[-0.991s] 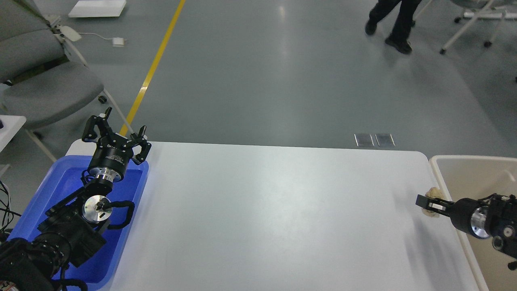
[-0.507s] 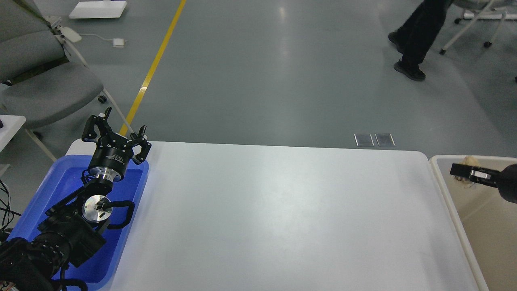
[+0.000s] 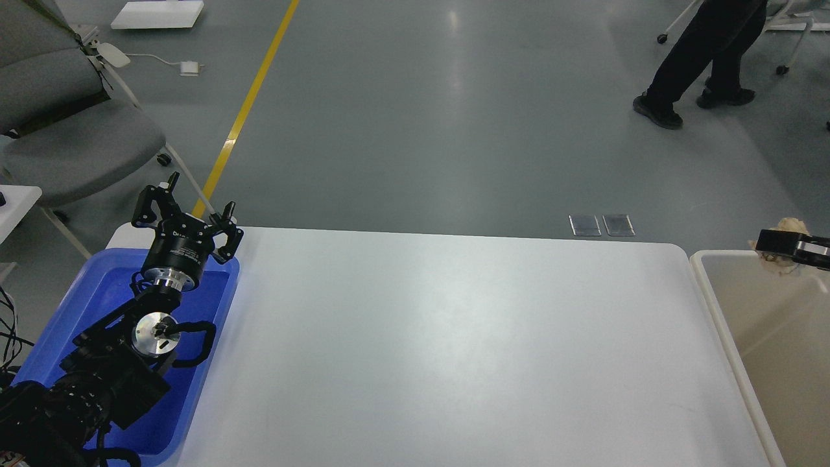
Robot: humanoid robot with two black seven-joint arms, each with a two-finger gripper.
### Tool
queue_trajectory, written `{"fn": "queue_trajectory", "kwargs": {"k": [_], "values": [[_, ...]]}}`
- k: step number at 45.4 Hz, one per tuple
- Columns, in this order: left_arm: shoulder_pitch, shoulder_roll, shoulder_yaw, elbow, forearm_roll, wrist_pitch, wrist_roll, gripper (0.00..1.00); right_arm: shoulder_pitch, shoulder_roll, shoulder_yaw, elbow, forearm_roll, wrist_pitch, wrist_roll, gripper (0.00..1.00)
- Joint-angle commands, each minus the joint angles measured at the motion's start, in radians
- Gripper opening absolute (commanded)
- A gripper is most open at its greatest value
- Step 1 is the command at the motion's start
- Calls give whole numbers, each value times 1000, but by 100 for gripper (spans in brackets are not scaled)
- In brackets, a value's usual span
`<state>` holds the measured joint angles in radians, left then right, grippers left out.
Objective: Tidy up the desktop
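The white desktop [image 3: 441, 350] fills the middle of the head view. My left gripper [image 3: 188, 204] is open and empty, held above the far end of the blue tray [image 3: 97, 292]. My right gripper [image 3: 775, 243] enters from the right edge and is shut on a small crumpled beige scrap [image 3: 788, 227]. It holds the scrap above the far rim of the beige-cream bin [image 3: 707, 285]. Most of the right arm is out of view.
The blue tray sits on the desktop's left end, under my left arm. The beige-cream bin stands against the desktop's right edge. A grey chair [image 3: 71, 143] stands at the far left. A person [image 3: 707, 58] walks on the floor at the far right.
My right gripper has carried the beige scrap up and to the right, from the desktop's right edge to above the bin's far rim. The left arm has not moved. The person has walked right.
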<state>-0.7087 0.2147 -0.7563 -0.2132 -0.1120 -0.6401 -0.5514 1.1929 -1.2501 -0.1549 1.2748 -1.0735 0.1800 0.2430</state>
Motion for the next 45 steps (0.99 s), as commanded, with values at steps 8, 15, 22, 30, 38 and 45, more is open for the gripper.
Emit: {"fn": "queue_trajectory", "kwargs": {"k": [8,15,22,30,38,45], "values": [[0,0,0,0,0,0,1,100,-85,-35,14,-61,78,-115,1,0],[0,0,0,0,0,0,-1,100,-176,-25,15,-147,306,-146,2,0],[0,0,0,0,0,0,-1,100,-277,11,18,-233,529,-180,2,0],[0,0,0,0,0,0,1,100,-358,60,20,-325,748,-186,1,0],[0,0,0,0,0,0,-1,100,-449,159,21,-445,950,-189,1,0],[0,0,0,0,0,0,-1,100,-561,291,98,-589,1075,-191,1,0]]}}
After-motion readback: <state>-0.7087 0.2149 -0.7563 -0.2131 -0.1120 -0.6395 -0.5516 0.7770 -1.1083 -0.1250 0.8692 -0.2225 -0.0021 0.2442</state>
